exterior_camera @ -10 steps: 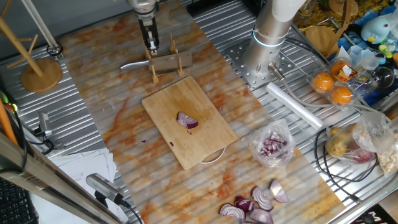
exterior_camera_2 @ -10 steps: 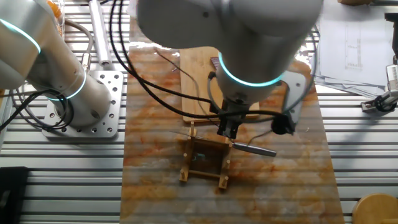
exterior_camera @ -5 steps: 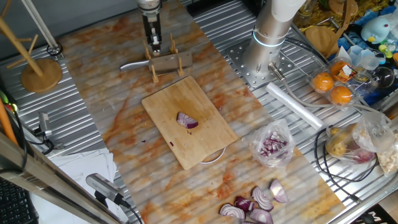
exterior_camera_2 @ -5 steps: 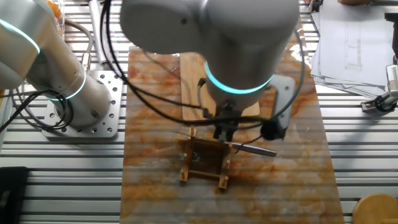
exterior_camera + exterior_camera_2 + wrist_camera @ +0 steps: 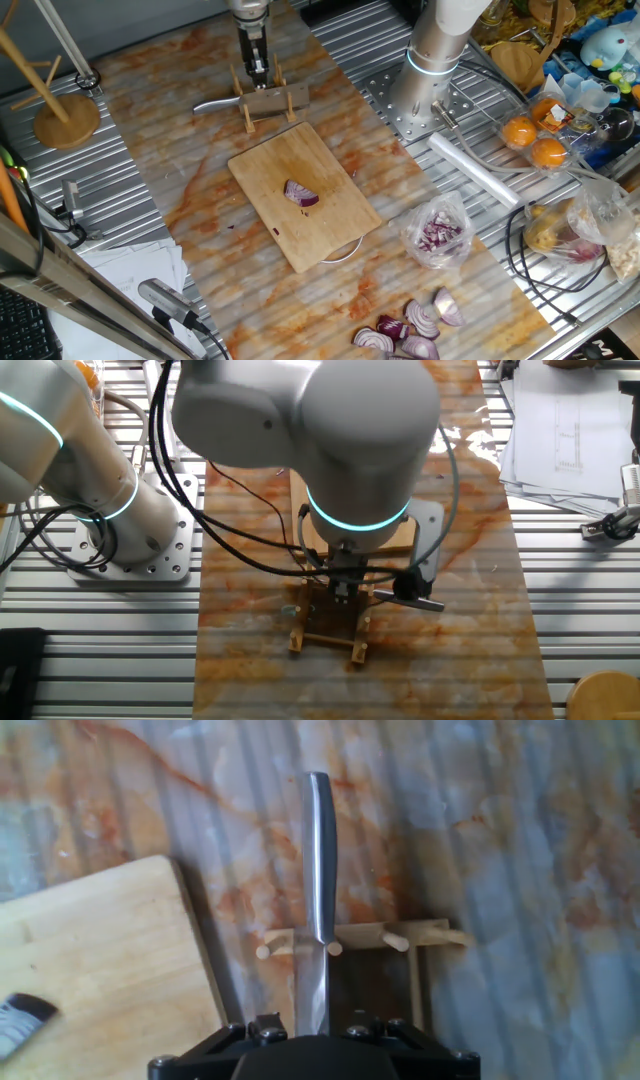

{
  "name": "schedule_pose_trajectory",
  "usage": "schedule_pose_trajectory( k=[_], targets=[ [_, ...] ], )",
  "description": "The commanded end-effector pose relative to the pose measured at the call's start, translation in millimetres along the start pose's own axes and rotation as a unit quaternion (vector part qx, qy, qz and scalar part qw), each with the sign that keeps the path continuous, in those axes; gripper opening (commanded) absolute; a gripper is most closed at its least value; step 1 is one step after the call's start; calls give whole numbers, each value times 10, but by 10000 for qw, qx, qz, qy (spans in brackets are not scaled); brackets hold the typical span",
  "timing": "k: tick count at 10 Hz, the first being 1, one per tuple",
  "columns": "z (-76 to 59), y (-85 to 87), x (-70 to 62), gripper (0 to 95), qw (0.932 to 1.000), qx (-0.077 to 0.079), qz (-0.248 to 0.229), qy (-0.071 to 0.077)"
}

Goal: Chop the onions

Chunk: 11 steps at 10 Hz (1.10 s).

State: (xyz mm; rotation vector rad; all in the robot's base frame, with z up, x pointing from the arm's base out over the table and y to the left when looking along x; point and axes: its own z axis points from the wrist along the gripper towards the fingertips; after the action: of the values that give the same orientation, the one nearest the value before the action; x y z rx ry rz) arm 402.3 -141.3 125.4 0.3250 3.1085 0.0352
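The gripper (image 5: 258,72) is hanging over the wooden knife rack (image 5: 268,100) at the far end of the table, where the knife (image 5: 318,890) is lying across the pegs with its steel handle sticking out to the left in one fixed view. The jaws are partly apart.

The step in hand looks like fetching the knife. To do it well, the fingers should come down square to the handle, clear of the pegs, and lift straight up.

The onion wedge (image 5: 301,193) is resting near the middle of the cutting board (image 5: 262,166), just nearer than the rack. The marbled orange mat (image 5: 160,130) is leaving open room to the left of the board.
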Motion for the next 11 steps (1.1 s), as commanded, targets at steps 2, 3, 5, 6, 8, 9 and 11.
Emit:
schedule_pose_trajectory(
  k=[2,3,5,6,8,9,11],
  targets=[
    [83,-9,-10,380,10000,6,-26,-1],
    [120,-14,-12,380,10000,2,-39,9],
    [189,-21,-7,380,10000,10,-50,11],
    [211,-23,-7,380,10000,9,-54,14],
    [301,-28,-8,380,10000,8,-79,8],
    [332,-29,-8,380,10000,6,-96,7],
    [413,-31,-6,380,9999,7,-107,7]
  ],
)
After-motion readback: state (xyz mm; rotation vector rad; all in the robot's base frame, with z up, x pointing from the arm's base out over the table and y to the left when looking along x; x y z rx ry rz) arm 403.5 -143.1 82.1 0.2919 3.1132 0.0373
